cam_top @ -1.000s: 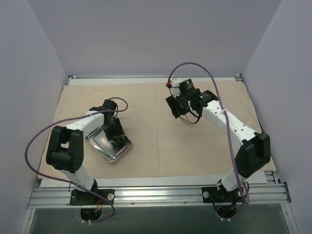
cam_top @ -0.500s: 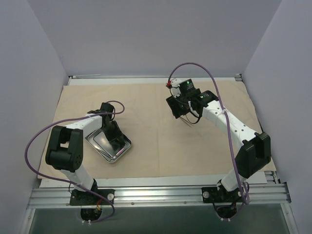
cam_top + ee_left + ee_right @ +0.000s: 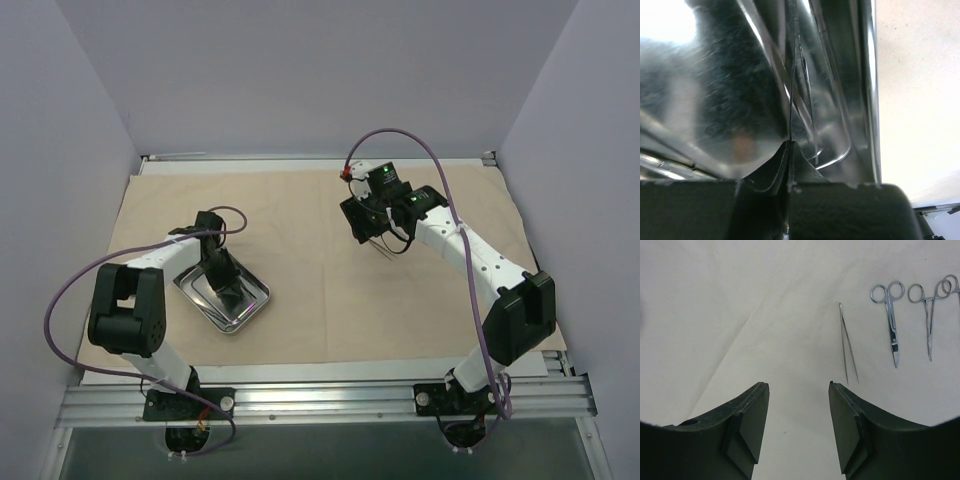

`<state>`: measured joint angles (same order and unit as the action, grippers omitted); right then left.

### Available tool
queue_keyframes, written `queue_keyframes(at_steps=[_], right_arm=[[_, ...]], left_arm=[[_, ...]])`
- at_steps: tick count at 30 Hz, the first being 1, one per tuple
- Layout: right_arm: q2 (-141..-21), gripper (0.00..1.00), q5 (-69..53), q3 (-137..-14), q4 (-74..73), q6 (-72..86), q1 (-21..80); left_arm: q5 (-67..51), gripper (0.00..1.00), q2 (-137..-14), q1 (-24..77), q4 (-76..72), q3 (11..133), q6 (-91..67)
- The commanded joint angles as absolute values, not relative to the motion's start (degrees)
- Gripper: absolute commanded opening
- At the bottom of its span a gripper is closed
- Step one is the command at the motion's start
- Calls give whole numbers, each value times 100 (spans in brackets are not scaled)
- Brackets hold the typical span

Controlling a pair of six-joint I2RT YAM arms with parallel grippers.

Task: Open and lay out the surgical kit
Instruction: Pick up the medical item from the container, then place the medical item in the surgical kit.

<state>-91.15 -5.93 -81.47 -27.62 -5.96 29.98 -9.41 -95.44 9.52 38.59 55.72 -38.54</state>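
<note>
Reaching down into the steel tray [image 3: 250,306], which sits on the left part of the beige cloth wrap [image 3: 320,300], the left gripper [image 3: 789,145] has its jaws pressed together on a thin metal instrument [image 3: 791,90] lying in the tray. Further right, the right gripper [image 3: 797,390] hangs over bare cloth, jaws half apart and holding nothing. Beyond its fingertips, tweezers [image 3: 849,345] lie on the cloth, then a short ring-handled instrument [image 3: 891,320], then a slimmer ring-handled instrument [image 3: 928,322], the last overlapping the ring of another.

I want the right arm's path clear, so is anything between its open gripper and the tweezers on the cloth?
Nothing visible. Only bare cloth lies between the right gripper and the tweezers, which lie flat just ahead of it and to one side.
</note>
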Motion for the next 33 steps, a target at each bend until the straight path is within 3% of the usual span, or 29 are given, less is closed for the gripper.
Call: queue_keyframes(at_steps=[1, 9, 12, 18, 24, 33], right_arm=[[-8991, 51, -817, -8252, -2751, -527, 2979], [-9290, 48, -1940, -8569, -2426, -633, 3059], [-9527, 55, -2590, -8762, -2128, -81, 3094], [-10274, 52, -4461, -8877, -1074, 1686, 3138], [-10222, 56, -5510, -8342, 885, 2906, 3182], [-10090, 64, -6442, -7436, 3856, 4692, 3068]], left_arm=[[-712, 2, -9045, 870, 4201, 5669, -3481], [-1114, 2, -8220, 853, 4737, 5976, -2998], [-1589, 2, -7920, 861, 4501, 5906, -2769], [-3259, 2, -7559, 870, 3508, 5809, -2760], [-4743, 2, -7672, 914, 2602, 6073, -3006], [-5730, 2, -7647, 1089, 1373, 5995, -3585]])
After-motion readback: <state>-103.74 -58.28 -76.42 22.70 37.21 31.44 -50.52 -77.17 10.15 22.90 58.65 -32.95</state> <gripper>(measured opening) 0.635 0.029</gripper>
